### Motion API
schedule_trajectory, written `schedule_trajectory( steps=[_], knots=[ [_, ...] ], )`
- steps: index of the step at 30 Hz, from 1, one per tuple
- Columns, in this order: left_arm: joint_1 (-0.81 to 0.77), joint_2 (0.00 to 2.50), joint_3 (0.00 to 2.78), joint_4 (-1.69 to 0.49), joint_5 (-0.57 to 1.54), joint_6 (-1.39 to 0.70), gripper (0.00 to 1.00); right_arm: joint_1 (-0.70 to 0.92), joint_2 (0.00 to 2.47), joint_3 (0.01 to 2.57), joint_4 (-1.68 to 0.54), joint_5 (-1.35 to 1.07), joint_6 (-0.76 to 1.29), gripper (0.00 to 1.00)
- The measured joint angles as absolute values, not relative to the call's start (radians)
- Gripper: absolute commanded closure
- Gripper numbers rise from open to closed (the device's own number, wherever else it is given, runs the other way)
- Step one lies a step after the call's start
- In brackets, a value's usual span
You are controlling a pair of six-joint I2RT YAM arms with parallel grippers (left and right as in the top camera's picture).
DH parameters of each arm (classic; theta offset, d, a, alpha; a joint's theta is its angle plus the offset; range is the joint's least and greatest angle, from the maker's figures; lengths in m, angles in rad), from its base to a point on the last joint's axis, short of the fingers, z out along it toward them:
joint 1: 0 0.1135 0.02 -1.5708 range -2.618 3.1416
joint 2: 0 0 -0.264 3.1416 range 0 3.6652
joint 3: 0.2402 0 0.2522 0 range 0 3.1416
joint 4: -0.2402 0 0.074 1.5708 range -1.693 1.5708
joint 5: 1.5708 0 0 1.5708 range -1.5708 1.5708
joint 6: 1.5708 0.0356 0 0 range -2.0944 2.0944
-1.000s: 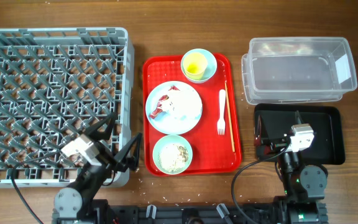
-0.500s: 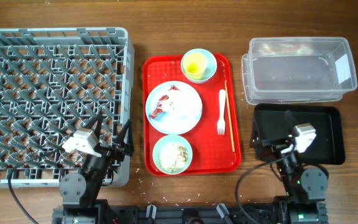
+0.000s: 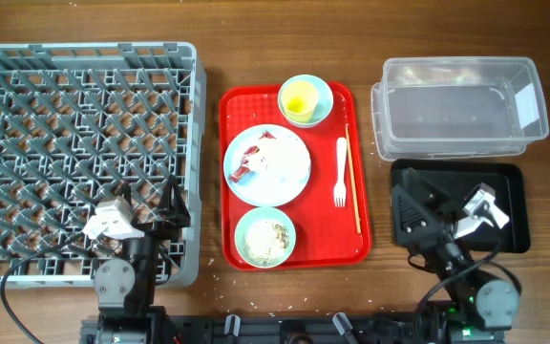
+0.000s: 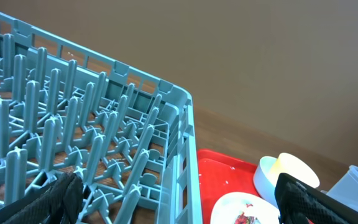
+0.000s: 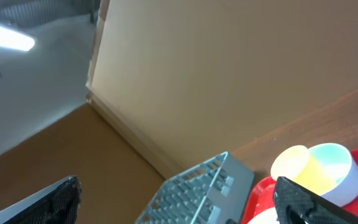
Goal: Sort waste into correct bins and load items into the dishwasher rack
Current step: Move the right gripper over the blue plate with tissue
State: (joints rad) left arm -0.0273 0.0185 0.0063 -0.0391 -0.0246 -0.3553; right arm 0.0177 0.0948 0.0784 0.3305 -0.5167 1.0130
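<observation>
The grey dishwasher rack (image 3: 84, 153) fills the left side and shows in the left wrist view (image 4: 104, 124). On the red tray (image 3: 323, 244) a yellow cup (image 3: 299, 97) stands in a pale bowl (image 3: 323, 91). The blue plate (image 3: 289, 172) holds a red wrapper (image 3: 251, 161) and white tissue (image 3: 273, 153). A second bowl (image 3: 264, 237) holds rice scraps. A white fork (image 3: 340, 177) and chopsticks (image 3: 351, 182) lie at the tray's right. The clear tub (image 3: 461, 107) and black tray (image 3: 509, 186) are on the right. My left gripper (image 3: 165, 212) is open over the rack's front right corner. My right gripper (image 3: 423, 208) is open over the black tray's left end.
A few rice scraps lie on the wooden table by the rack's front corner (image 3: 216, 263). The right wrist view looks up and across, showing a brown wall (image 5: 229, 74), the rack's far edge (image 5: 191, 186) and the yellow cup (image 5: 297, 163).
The left gripper has swung left and back from the gap beside the red tray onto the rack's corner. The right wrist has tilted, its fingers now over the black tray's left end.
</observation>
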Motion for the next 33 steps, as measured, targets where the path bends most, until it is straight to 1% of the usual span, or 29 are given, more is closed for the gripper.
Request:
schedule_trajectory(
  steps=[4, 8, 11, 14, 18, 23, 26, 29, 32, 33],
  knots=[
    [-0.027, 0.019, 0.006, -0.046, -0.029, -0.355, 0.00, 0.018, 0.287, 0.255, 0.146, -0.569, 0.834, 0.00],
    [-0.027, 0.020, 0.007, -0.064, -0.030, -0.356, 0.00, 0.018, 0.575, 0.541, -0.187, -0.587, 0.574, 0.00],
    [-0.027, 0.020, 0.007, -0.065, -0.029, -0.355, 0.00, 0.025, 0.741, 0.714, -0.347, -0.595, 0.426, 0.00],
    [-0.027, 0.020, 0.007, -0.065, -0.030, -0.355, 0.00, 0.093, 0.838, 0.801, -0.391, -0.581, 0.310, 0.00],
    [-0.027, 0.020, 0.007, -0.065, -0.030, -0.355, 0.00, 0.236, 0.914, 0.824, -0.413, -0.493, 0.247, 0.00],
    [-0.027, 0.020, 0.007, -0.065, -0.030, -0.355, 0.00, 0.422, 1.041, 0.831, -0.423, -0.342, 0.232, 0.00],
    [-0.027, 0.020, 0.007, -0.065, -0.030, -0.356, 0.00, 0.464, 1.088, 0.842, -0.387, -0.309, 0.272, 0.00],
    [-0.027, 0.020, 0.007, -0.065, -0.030, -0.355, 0.00, 0.468, 1.138, 0.848, -0.349, -0.286, 0.464, 0.00],
    [-0.027, 0.020, 0.007, -0.065, -0.030, -0.355, 0.00, 0.468, 1.177, 0.854, -0.412, -0.284, 0.688, 0.00],
    [-0.027, 0.020, 0.007, -0.065, -0.030, -0.355, 0.00, 0.468, 1.188, 0.854, -0.416, -0.289, 0.731, 0.00]
  ],
)
